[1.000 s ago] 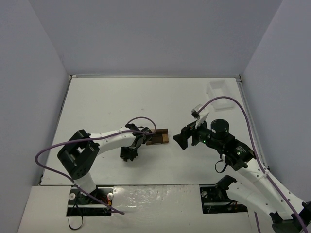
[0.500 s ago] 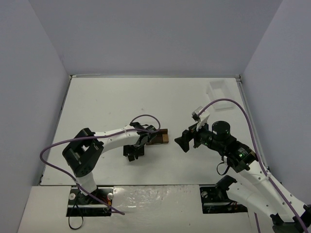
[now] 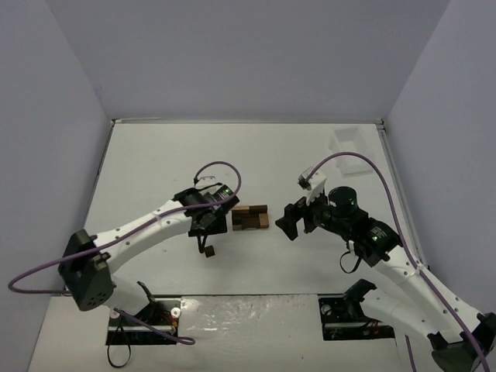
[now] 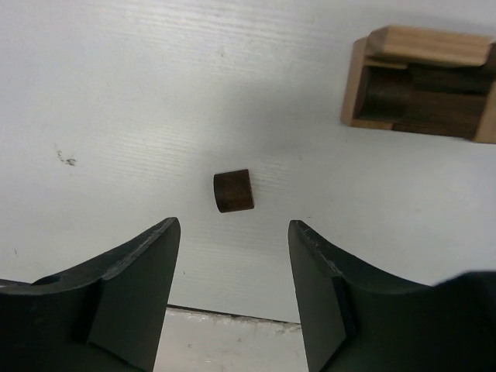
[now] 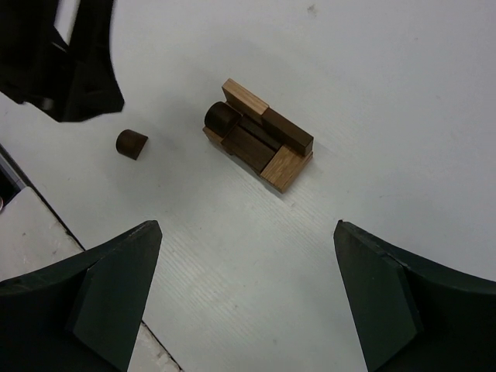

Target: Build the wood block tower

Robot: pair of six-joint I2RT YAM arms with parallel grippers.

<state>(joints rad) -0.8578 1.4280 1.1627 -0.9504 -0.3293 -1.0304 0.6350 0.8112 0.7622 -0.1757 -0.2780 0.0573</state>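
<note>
L grip [image 4: 232, 232] part-open, empty | tower [image 3: 250, 218] btwn grips | R grip [image 5: 244, 232] wide, empty

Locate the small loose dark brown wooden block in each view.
Top external: the small dark brown wooden block lies lower left of the wood block tower.
Left wrist: block centre frame, tower upper right.
Right wrist: block left of centre, tower beside it.
Shared landmark: the tower.

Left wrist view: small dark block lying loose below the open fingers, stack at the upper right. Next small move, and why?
Probably lower the left gripper straight down around the small dark block and close. The block lies alone on the table, roughly centred between the open jaws and apart from the stack, so it is not yet placed.
</note>
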